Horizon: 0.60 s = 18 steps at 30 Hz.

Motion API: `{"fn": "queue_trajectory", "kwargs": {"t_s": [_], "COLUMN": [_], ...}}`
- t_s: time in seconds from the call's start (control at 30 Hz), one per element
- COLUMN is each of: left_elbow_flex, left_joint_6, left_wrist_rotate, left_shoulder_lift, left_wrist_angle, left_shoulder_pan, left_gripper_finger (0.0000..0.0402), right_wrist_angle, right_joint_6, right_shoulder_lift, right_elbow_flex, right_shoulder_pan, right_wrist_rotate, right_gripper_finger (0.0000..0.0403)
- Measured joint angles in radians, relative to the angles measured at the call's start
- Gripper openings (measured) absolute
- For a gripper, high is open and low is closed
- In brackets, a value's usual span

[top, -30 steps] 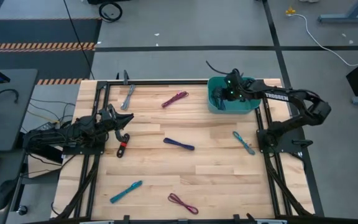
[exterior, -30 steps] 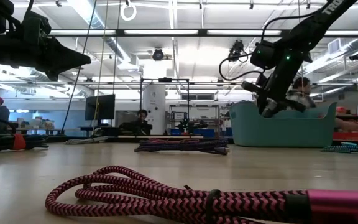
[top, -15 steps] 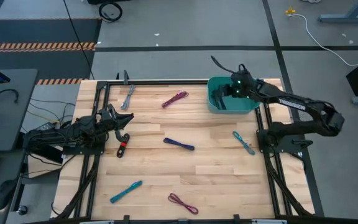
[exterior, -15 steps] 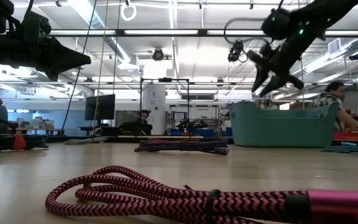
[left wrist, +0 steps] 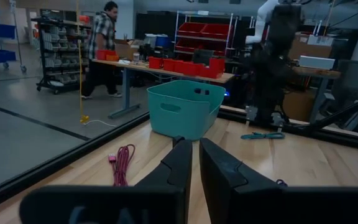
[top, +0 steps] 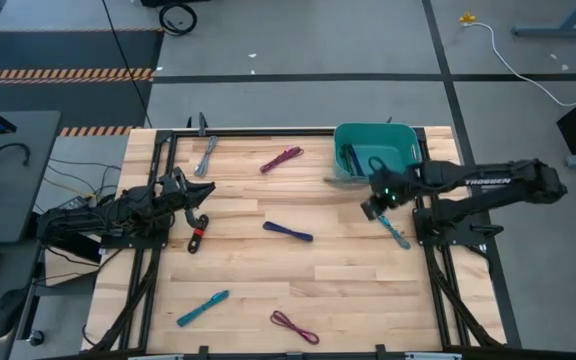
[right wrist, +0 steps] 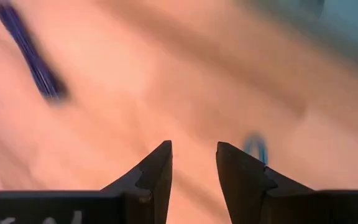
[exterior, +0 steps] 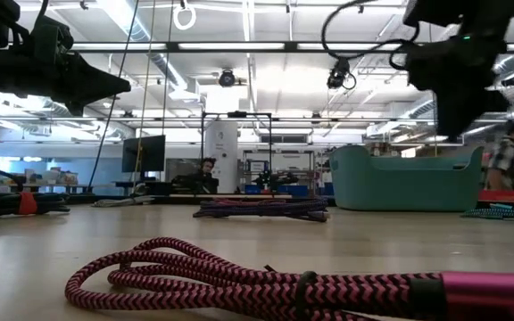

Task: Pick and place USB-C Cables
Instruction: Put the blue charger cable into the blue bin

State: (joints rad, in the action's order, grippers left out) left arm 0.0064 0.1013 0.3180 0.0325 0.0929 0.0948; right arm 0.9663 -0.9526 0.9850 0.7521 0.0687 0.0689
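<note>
USB-C cables lie flat on the wooden table: a grey one [top: 206, 155], magenta [top: 281, 159], purple [top: 288, 231], black [top: 197, 238], teal [top: 203, 308], magenta [top: 294, 326] and teal [top: 392, 230]. The teal bin [top: 373, 150] holds cable [top: 352, 160]. My right gripper [top: 376, 198] hangs open above the table, between the bin's near side and the right-hand teal cable [right wrist: 257, 148]; the purple cable [right wrist: 30, 56] lies farther off. Its fingers [right wrist: 192, 165] hold nothing. My left gripper [top: 200, 198] waits shut at the table's left, just beyond the black cable; its fingers [left wrist: 194, 163] point toward the bin [left wrist: 185, 109].
A black frame [top: 268, 131] runs along the table's edges. In the low view the near magenta cable [exterior: 284, 281] fills the foreground, with the purple one [exterior: 261, 208] and the bin [exterior: 404, 178] behind it. People [exterior: 511, 160] move about in the room beyond the table.
My right gripper has risen out of the teal bin, passed over its near wall and come down toward the table's near edge, ending above the wood beside the right-hand teal cable. The left arm and the cables on the table have kept still.
</note>
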Motion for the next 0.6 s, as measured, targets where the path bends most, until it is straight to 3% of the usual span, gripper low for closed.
{"fn": "queue_trajectory", "kwargs": {"t_s": [0.17, 0.37, 0.6], "left_elbow_flex": [0.000, 0.000, 0.000], "left_joint_6": [0.000, 0.000, 0.000], "left_wrist_rotate": [0.000, 0.000, 0.000], "left_shoulder_lift": [0.000, 0.000, 0.000], "left_wrist_angle": [0.000, 0.000, 0.000], "left_shoulder_pan": [0.000, 0.000, 0.000], "left_gripper_finger": [0.0034, 0.0028, 0.0036], "right_wrist_angle": [0.088, 0.123, 0.078], "right_joint_6": [-0.124, -0.190, -0.246], "right_shoulder_lift": [0.034, 0.083, 0.157], "right_elbow_flex": [-0.014, -0.116, -0.161], "right_shoulder_pan": [-0.121, -0.138, -0.131], "right_wrist_rotate": [-0.067, -0.124, -0.055], "right_gripper_finger": [0.0130, 0.0136, 0.0186]}}
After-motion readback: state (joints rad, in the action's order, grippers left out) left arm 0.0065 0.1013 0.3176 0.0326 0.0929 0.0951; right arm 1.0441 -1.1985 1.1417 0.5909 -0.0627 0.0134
